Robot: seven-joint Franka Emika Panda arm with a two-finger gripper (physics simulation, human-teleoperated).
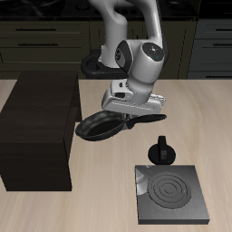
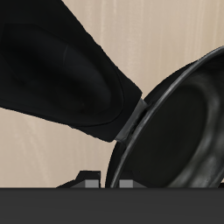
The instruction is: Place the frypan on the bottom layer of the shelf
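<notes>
The frypan [image 1: 100, 126] hangs tilted above the table [image 1: 109, 199], its bowl reaching out from the jaws toward the shelf [image 1: 36, 131] and its thin handle running back under the gripper [image 1: 134, 105]; the jaws appear clenched on the bowl's rim, near where the handle joins; in the wrist view the pan [image 2: 179, 131] fills the space just ahead of the jaws; beyond the jaws' other side sit a small black pot [image 1: 162, 150] and a square stove plate [image 1: 170, 194].
</notes>
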